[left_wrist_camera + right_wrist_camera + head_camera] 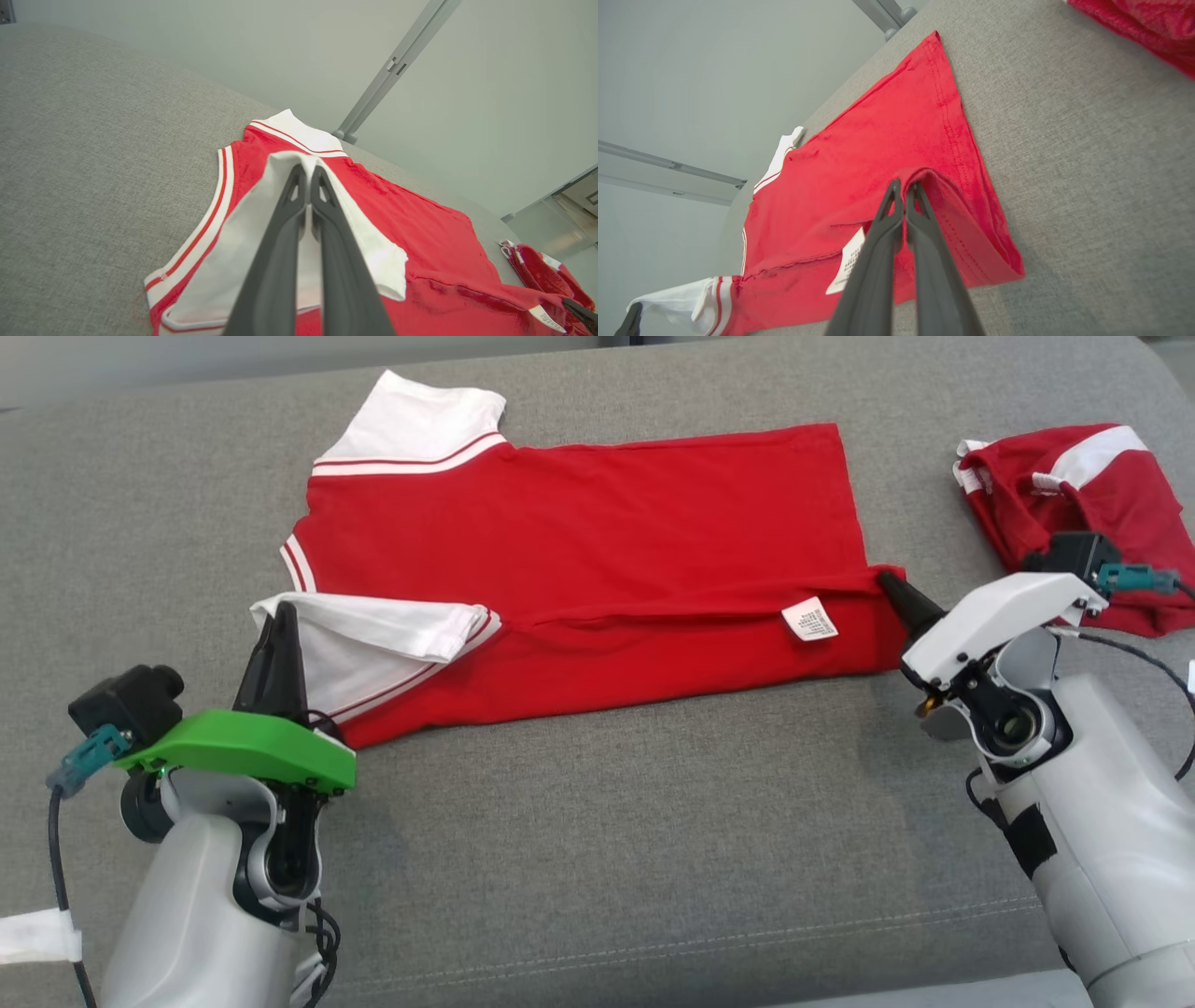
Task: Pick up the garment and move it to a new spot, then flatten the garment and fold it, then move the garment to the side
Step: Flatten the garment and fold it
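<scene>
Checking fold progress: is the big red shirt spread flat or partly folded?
Partly folded: the shirt has its near edge turned onto its body, care label facing up, near sleeve doubled over.

Bright, even, diffuse light; only soft, faint shadows lie on the grey cushion [597, 859] beside the left arm [196, 905]. Head view is sharp; wrist views stretch at the edges, the near fingers [275, 289] slightly soft
</scene>
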Controlling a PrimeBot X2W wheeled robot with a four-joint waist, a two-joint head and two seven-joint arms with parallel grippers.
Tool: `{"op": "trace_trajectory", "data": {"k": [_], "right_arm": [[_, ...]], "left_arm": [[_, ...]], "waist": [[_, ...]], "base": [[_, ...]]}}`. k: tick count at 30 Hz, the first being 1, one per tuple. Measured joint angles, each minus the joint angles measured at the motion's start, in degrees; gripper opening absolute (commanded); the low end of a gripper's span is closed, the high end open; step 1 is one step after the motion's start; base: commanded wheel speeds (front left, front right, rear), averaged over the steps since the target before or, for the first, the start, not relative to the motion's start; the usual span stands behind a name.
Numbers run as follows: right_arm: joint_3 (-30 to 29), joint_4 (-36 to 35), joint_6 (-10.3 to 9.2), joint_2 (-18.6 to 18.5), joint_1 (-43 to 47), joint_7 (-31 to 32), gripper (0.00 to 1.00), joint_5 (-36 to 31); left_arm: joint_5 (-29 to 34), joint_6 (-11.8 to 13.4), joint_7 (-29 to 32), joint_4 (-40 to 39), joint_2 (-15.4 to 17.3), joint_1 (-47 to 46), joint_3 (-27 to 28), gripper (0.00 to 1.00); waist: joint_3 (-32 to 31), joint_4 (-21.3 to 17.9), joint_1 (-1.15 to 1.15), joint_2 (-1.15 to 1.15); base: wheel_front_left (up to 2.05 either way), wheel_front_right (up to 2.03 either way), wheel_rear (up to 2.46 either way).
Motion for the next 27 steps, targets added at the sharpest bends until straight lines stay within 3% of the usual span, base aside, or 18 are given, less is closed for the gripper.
{"op": "trace_trajectory", "data": {"k": [8, 12, 13, 14, 15, 16, 17, 18, 19, 27], "right_arm": [[1.0, 3.4, -3.81, -0.6, -6.5, 4.2, 0.00, -1.6], [1.3, 6.1, -4.48, -0.7, -8.2, 5.4, 0.00, -1.8], [1.3, 6.6, -4.48, -0.6, -8.3, 5.4, 0.04, -1.8], [1.2, 7.0, -4.50, -0.6, -8.5, 5.4, 0.21, -1.8], [1.1, 7.2, -4.52, -0.5, -8.8, 5.3, 0.56, -1.8], [0.8, 7.3, -4.52, -0.4, -9.2, 5.1, 0.96, -1.8], [0.5, 7.4, -4.52, -0.2, -9.6, 4.6, 1.00, -1.7], [0.1, 7.4, -4.52, 0.1, -10.1, 4.1, 1.00, -1.7], [-0.2, 7.4, -4.52, 0.2, -10.6, 3.5, 1.00, -1.7], [-1.8, 8.0, -4.30, 0.5, -12.5, -0.9, 1.00, -1.6]], "left_arm": [[2.1, 1.0, 2.8, 7.2, 0.3, -7.1, -1.5, 0.00], [3.1, 1.0, 3.3, 11.3, 0.3, -10.2, -2.1, 0.00], [3.1, 1.0, 3.3, 12.0, 0.3, -10.6, -2.2, 0.00], [3.2, 1.0, 3.3, 12.6, 0.2, -11.0, -2.2, 0.00], [3.2, 1.0, 3.3, 13.1, 0.2, -11.5, -2.2, 0.08], [3.2, 1.0, 3.1, 13.5, 0.2, -12.1, -2.2, 0.27], [3.2, 1.0, 2.7, 13.8, 0.2, -12.6, -2.2, 0.53], [3.2, 1.0, 2.2, 14.0, 0.1, -13.1, -2.1, 0.92], [3.2, 0.9, 1.7, 14.2, 0.1, -13.5, -2.0, 1.00], [4.2, -1.2, -1.7, 17.1, 0.1, -14.7, -2.2, 1.00]], "waist": [[3.8, 0.0, 0.00, 0.00], [5.6, 0.0, 0.00, 0.00], [5.8, 0.1, 0.00, 0.00], [6.0, 0.1, 0.00, 0.00], [6.1, 0.1, 0.00, 0.00], [6.2, 0.1, 0.00, 0.00], [6.2, 0.1, 0.00, 0.00], [6.2, 0.1, 0.00, 0.00], [6.2, 0.1, 0.00, 0.00], [5.7, 0.4, 0.00, 0.00]], "base": [[0.00, 0.00, 0.00], [0.00, 0.00, 0.00], [0.00, 0.00, 0.00], [0.00, 0.00, 0.00], [0.00, 0.00, 0.00], [0.00, 0.00, 0.00], [0.00, 0.00, 0.00], [0.00, 0.00, 0.00], [0.00, 0.00, 0.00], [0.00, 0.00, 0.00]]}}
